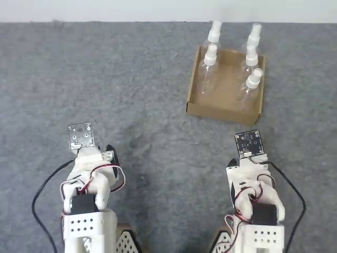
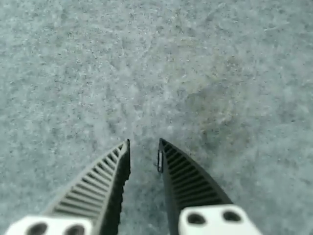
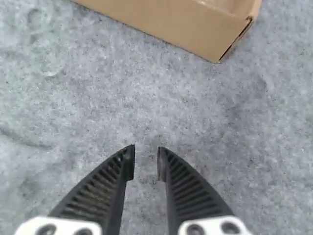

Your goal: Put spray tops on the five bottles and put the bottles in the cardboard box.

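Task looks finished: five bottles (image 1: pixel 251 58), spray tops (image 1: pixel 254 78) on, stand in the cardboard box (image 1: pixel 224 113) toward the table's far-right corner; left gripper (image 2: pixel 143 147) and right gripper (image 3: pixel 145 152) hang at the near edge, jaws slightly apart, empty, so likely no further move needed.

Cardboard box (image 1: pixel 221 112): plain brown walls, no print legible; the outer wall seen from the right wrist is just as bare.
Bottles (image 1: pixel 206 71): clear, no label legible.
Wrist boards (image 1: pixel 81 136): tiny marks, possibly lettering, too small to read.
Tabletop (image 1: pixel 105 79): grey, unmarked.
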